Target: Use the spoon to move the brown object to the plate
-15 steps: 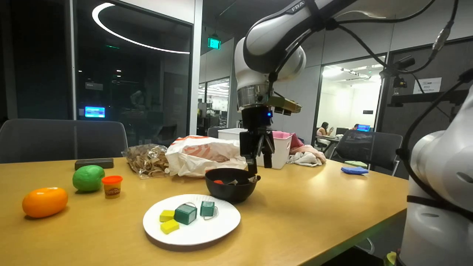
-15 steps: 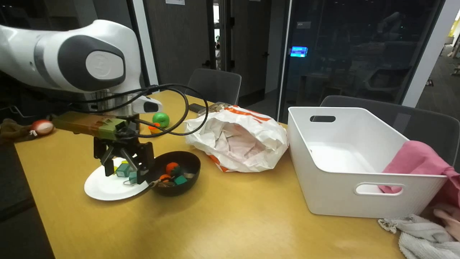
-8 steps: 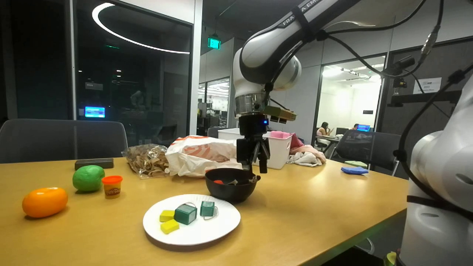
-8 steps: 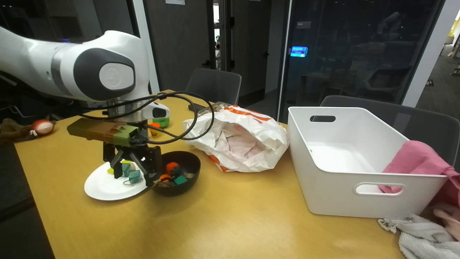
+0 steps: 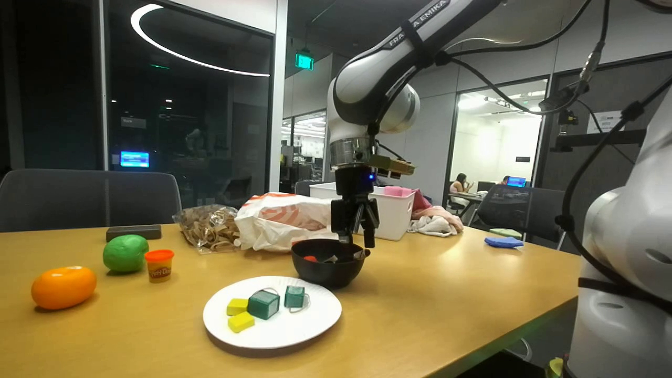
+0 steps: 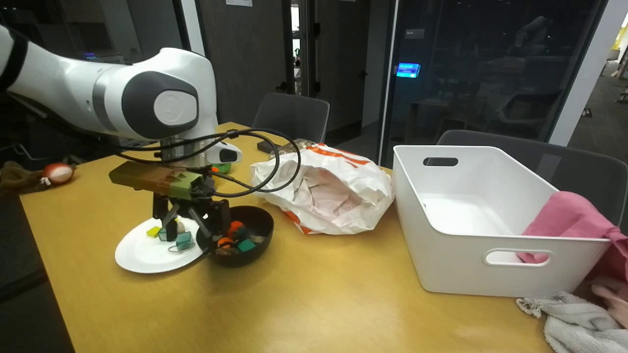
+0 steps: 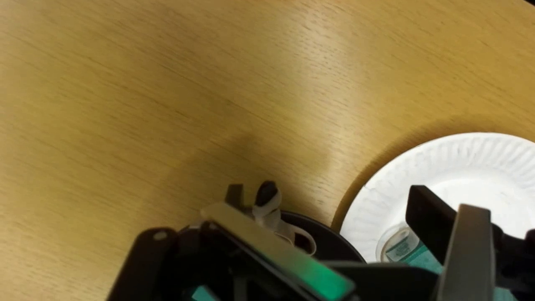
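Note:
A dark round bowl point(image 5: 328, 272) stands beside the white plate point(image 5: 273, 333), and both also show in the wrist view. The bowl point(image 6: 267, 235) holds red, orange, green and brownish pieces. A curled brown-grey strip point(image 7: 273, 217) pokes over its rim in the wrist view; it may be the brown object. The plate point(image 6: 142, 260) bears yellow and green blocks. My gripper point(image 5: 357, 242) is open, fingers apart, over the bowl's near rim. In the wrist view the gripper point(image 7: 326, 192) has one finger by the strip and the other over the plate. I cannot make out the spoon.
A white paper bag point(image 6: 328, 196) and a white bin point(image 6: 471, 264) stand behind the bowl. A Play-Doh tub point(image 5: 159, 266), a green fruit point(image 5: 126, 253) and an orange fruit point(image 5: 64, 287) stand beyond the plate. A blue cloth point(image 5: 504, 242) lies near the table edge.
The open gripper has come lower and moved over toward the bowl, leftward in an exterior view and rightward in an exterior view. The bowl, the plate and their contents have not moved.

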